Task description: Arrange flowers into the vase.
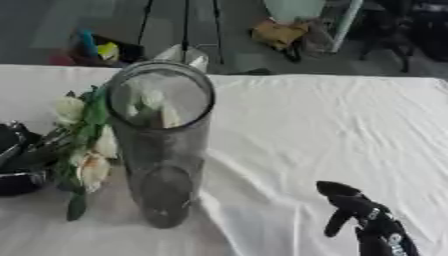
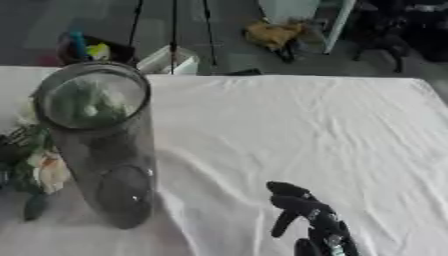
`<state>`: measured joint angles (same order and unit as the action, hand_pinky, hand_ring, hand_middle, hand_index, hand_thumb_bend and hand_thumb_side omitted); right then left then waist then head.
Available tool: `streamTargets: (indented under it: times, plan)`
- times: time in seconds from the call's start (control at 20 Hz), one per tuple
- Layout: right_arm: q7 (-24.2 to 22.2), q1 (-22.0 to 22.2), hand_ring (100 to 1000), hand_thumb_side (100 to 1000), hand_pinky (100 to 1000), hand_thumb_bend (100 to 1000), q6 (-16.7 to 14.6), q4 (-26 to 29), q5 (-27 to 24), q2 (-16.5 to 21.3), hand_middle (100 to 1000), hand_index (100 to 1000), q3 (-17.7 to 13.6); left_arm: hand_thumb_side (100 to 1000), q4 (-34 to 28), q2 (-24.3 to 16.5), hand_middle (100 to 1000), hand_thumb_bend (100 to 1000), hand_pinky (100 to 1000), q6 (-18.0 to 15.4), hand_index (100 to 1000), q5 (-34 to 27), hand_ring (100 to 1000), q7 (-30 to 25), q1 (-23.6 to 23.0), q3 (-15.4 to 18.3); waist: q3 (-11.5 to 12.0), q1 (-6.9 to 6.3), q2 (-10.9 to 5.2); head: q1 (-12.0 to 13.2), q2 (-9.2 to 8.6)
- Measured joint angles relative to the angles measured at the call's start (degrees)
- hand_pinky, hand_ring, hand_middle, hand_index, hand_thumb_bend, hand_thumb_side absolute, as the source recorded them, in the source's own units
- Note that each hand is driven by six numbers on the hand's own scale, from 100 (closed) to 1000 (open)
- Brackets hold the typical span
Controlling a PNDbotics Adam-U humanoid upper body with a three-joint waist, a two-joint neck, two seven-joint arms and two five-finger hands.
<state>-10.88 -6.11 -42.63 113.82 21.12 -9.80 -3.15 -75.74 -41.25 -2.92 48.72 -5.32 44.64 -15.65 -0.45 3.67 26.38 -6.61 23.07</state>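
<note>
My right hand [image 1: 367, 220] idles at five o'clock, fingers relaxed; my left hand [image 1: 19, 160] grips the flowers [image 1: 87, 145] at the vase's [image 1: 162, 150] nine o'clock

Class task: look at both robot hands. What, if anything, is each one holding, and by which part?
The left hand holds the flowers by their stems, beside the glass vase. The right hand holds nothing.
</note>
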Motion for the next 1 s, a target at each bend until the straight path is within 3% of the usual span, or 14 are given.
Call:
streamTargets:
  times: [1.0]
  plan:
    - [0.09,0.93,796,974,772,100,0.09,0.0,-1.64,1.09,383,784,-0.37,470,-4.37,-0.9,100,100,100,6.39,127,-13.96,100,2.72,-0.15,0.18,0.04,-0.03,-0.1,-1.34,1.07]
